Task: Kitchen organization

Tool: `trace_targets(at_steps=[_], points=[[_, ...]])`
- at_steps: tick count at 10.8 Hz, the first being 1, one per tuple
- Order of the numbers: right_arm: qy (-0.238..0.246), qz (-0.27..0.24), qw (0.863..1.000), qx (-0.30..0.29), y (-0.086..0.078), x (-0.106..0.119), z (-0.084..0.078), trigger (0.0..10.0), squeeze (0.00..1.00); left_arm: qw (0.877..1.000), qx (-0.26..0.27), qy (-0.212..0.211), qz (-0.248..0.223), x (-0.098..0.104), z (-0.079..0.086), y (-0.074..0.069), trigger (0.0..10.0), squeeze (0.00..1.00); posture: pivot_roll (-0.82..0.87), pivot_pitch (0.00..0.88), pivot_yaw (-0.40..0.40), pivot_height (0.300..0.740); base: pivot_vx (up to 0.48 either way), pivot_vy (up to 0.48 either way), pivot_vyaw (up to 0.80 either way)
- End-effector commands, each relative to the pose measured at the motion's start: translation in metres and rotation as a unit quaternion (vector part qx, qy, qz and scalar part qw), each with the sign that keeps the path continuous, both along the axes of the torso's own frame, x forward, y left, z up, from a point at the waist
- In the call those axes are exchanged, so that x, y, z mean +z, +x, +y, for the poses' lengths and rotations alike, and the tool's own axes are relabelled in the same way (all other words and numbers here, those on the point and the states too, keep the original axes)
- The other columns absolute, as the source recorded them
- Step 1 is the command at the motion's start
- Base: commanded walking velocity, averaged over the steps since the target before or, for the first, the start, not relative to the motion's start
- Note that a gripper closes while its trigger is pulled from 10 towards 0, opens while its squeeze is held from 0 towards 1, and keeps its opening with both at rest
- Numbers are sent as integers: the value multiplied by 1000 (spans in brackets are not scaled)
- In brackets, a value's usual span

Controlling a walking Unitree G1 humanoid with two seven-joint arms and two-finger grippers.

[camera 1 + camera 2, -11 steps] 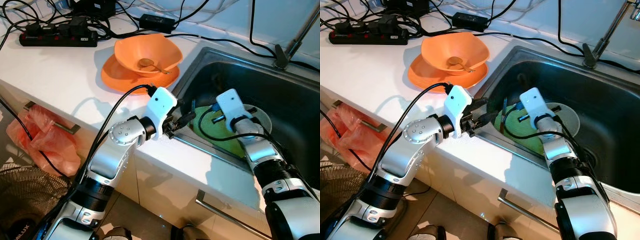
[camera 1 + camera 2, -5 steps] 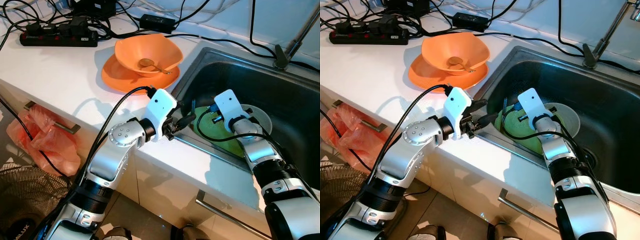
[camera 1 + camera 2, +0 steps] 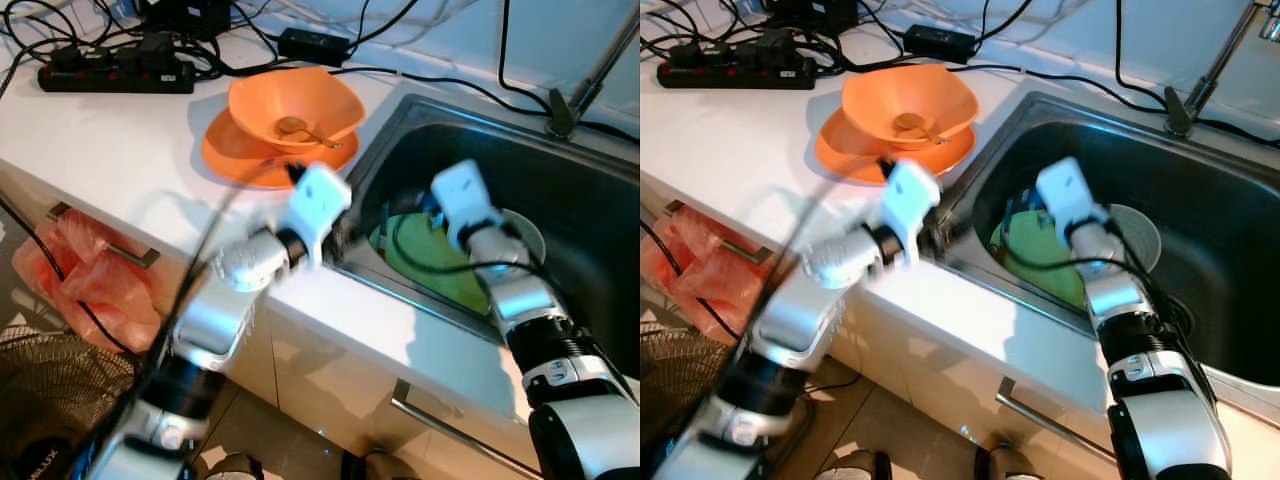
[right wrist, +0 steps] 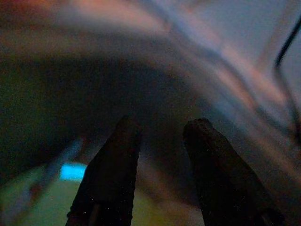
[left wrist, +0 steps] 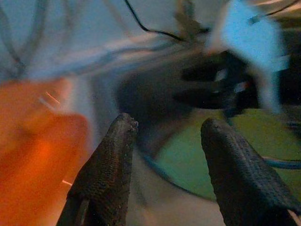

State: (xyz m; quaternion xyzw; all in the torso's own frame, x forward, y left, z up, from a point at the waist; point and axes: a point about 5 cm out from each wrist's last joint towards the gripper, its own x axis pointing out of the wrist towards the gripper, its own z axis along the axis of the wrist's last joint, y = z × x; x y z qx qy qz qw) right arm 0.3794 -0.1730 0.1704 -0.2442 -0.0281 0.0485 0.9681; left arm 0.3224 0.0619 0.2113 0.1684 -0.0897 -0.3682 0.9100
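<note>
Nearest us, below the counter (image 3: 120, 170), a pink bag (image 3: 85, 285) hangs by a drawer handle. The left arm (blurred in both eye views) reaches over the counter's front edge toward the near-left corner of the sink (image 3: 590, 215). In its wrist view the left gripper (image 5: 164, 136) has its fingers (image 5: 113, 165) apart with nothing between them, above the sink rim and facing the green plate (image 3: 430, 265).

The right arm extends into the sink. In the dim wrist view we see the right gripper (image 4: 157, 141) with fingers (image 4: 113, 174) apart and empty, hovering above the green plate. That plate lies in the near-left part of the basin, overlapping a pale plate (image 3: 525, 235) to its right.

Farther back on the counter, left of the sink, an orange bowl (image 3: 295, 105) sits on an orange plate (image 3: 235, 150), with a spoon (image 3: 300, 128) inside. Beyond these we note a power strip (image 3: 115, 75), a black adapter (image 3: 315, 45) among tangled cables, and the tap (image 3: 590, 75) at the sink's far rim.
</note>
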Motion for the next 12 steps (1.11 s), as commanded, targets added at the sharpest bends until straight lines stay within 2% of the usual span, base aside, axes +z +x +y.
trace_targets(at_steps=[1, 3, 4, 6, 10, 12], points=[[20, -44, 999, -1, 1, 17, 0, 10000, 0, 999, 11, 17, -32, 6, -1, 1, 10000, 0, 51, 136, -62, 740, 0, 0, 0], [59, -83, 995, 7, 0, 33, 4, 10000, 0, 994, 22, 26, -99, 23, -3, -1, 10000, 0, 48, 141, -61, 740, 0, 0, 0], [57, -90, 994, 12, 0, 35, 5, 10000, 0, 991, 33, 38, -125, 29, -2, 0, 10000, 0, 48, 141, -61, 740, 0, 0, 0], [61, -95, 993, 13, -2, 35, 5, 10000, 0, 979, 48, 104, -170, 32, -1, 2, 10000, 0, 48, 141, -64, 740, 0, 0, 0], [66, -95, 993, 18, -2, 34, 8, 10000, 0, 954, 94, 208, -195, 17, 9, 23, 10000, 0, 47, 131, -62, 740, 0, 0, 0], [68, -96, 993, 20, -2, 34, 11, 10000, 0, 943, 104, 239, -206, 12, 10, 30, 10000, 0, 48, 119, -60, 740, 0, 0, 0]])
